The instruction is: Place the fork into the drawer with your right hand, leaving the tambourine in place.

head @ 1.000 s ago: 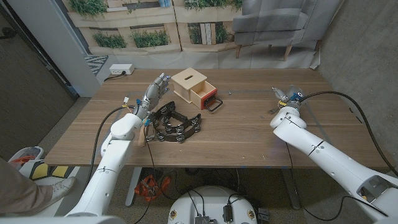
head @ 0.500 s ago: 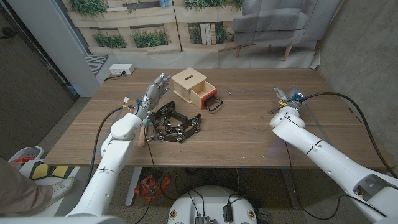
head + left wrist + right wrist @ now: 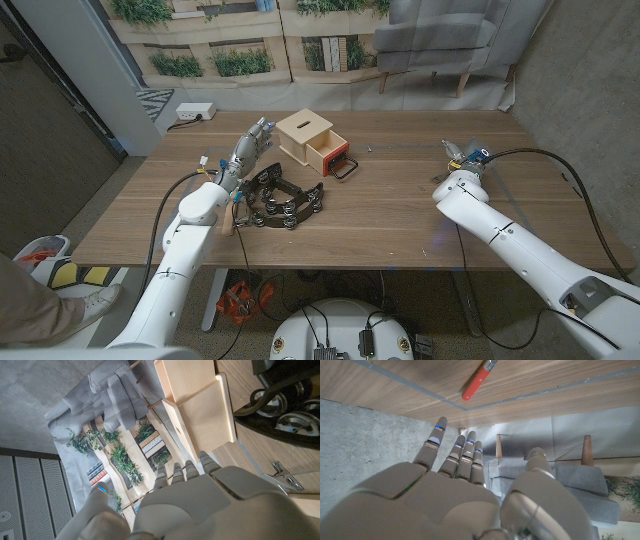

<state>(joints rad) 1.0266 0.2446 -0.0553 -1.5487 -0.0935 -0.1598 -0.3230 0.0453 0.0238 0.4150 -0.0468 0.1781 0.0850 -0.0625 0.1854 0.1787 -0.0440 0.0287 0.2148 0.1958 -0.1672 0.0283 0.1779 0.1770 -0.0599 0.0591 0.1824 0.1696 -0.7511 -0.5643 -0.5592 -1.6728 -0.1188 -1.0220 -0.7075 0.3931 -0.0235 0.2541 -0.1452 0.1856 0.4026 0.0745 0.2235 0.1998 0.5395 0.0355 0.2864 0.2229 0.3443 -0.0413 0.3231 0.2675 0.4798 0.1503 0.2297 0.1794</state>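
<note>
Reaching with my right hand (image 3: 465,495), fingers (image 3: 468,457) spread and empty; red-handled metal fork (image 3: 478,381) lies at 12 o'clock, long axis toward 1.

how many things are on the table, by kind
wooden drawer box: 1
tambourine: 1
red-handled fork: 1
small clip: 1
white power strip: 1
wooden-handled item: 1
robot hands on or over the table: 2, the left hand and the right hand
Total: 8
</note>
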